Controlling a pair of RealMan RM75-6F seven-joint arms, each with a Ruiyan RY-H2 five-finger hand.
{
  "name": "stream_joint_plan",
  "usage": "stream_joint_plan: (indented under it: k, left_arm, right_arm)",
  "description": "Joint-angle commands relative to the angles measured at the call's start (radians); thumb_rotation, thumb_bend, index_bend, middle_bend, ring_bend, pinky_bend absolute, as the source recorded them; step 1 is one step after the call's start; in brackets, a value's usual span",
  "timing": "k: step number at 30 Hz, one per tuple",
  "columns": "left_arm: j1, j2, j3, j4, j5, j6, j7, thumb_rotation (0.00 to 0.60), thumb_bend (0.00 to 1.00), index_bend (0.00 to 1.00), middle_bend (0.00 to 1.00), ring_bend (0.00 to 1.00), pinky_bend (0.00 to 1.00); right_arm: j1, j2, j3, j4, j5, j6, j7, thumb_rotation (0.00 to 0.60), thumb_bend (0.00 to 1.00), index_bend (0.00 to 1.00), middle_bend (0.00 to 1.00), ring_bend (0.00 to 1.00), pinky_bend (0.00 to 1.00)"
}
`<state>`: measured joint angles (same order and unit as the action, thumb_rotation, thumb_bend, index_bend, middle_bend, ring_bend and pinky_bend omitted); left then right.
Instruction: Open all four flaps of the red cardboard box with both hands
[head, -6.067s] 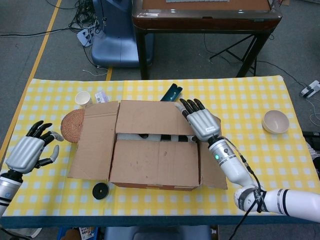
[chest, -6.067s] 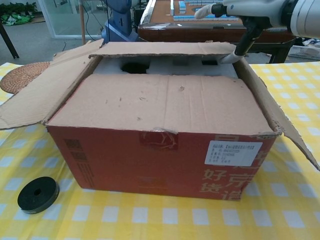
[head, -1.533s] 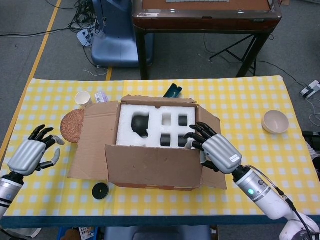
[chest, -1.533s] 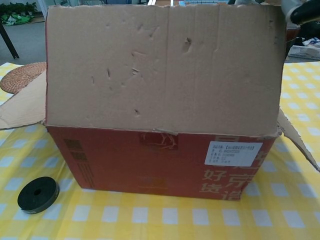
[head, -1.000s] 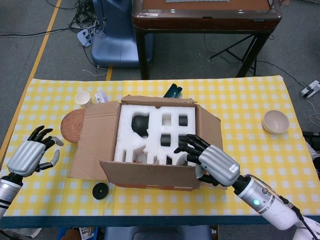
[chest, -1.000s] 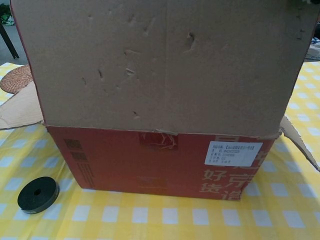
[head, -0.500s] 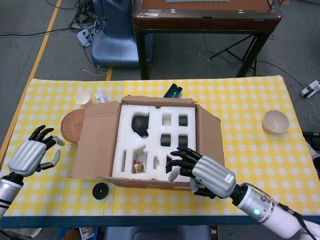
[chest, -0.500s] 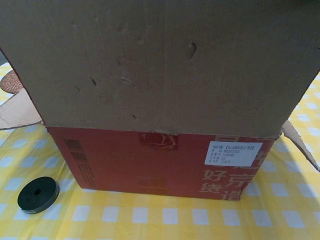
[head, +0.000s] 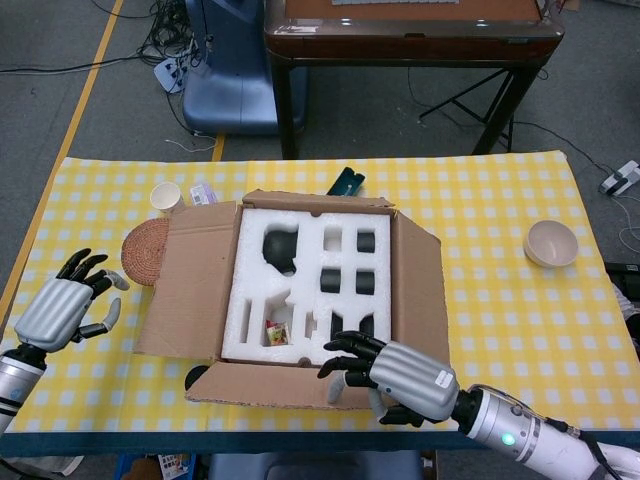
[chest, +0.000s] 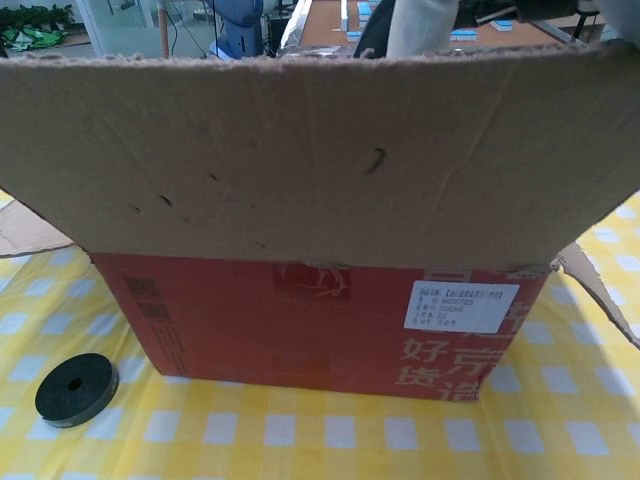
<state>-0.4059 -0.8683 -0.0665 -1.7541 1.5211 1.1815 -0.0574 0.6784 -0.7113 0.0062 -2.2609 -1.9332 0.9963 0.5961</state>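
The red cardboard box (chest: 320, 320) stands mid-table with white foam packing (head: 300, 285) exposed. In the head view its left flap (head: 185, 280) and right flap (head: 420, 270) lie outward, and the far flap (head: 315, 200) leans back. The near flap (head: 260, 385) is folded out toward me and fills the upper chest view as the near flap (chest: 320, 160). My right hand (head: 395, 380) is moving at that flap's right end with its fingers partly curled; its fingers (chest: 415, 25) show above the flap's edge. My left hand (head: 60, 310) hovers open near the table's left edge, apart from the box.
A black disc (chest: 75, 388) lies left of the box front, half hidden under the flap as the disc (head: 197, 375). A woven mat (head: 145, 250), paper cup (head: 166, 196) and small packet (head: 203, 193) sit far left. A bowl (head: 551, 243) is at right; a dark object (head: 345, 183) is behind the box.
My right hand has drawn the near flap from flat over the foam, up and out toward me, until it leans past the front. The far flap is also up. The left hand stayed put.
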Motion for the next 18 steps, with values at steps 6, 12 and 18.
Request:
stream_joint_plan:
  k: [6,12,18]
  left_arm:
    - [-0.002,0.001,-0.001,-0.005,0.000,-0.001,0.006,0.104,0.55,0.44,0.35,0.12,0.00]
    - [-0.005,-0.002,-0.001,-0.008,0.001,-0.004,0.012,0.104,0.55,0.44,0.35,0.12,0.00]
    - [-0.003,-0.007,-0.002,0.000,-0.011,-0.005,0.012,0.105,0.55,0.44,0.35,0.12,0.00]
  right_arm:
    - [-0.008,0.041,-0.026,0.005,-0.056,0.056,0.044,0.600,1.00,0.35,0.22,0.07,0.00]
    - [-0.027,0.045,-0.020,0.022,-0.015,0.068,-0.005,0.600,1.00,0.35,0.22,0.07,0.00]
    - [-0.078,0.021,0.010,0.051,0.145,0.074,-0.195,0.600,1.00,0.32,0.22,0.07,0.00]
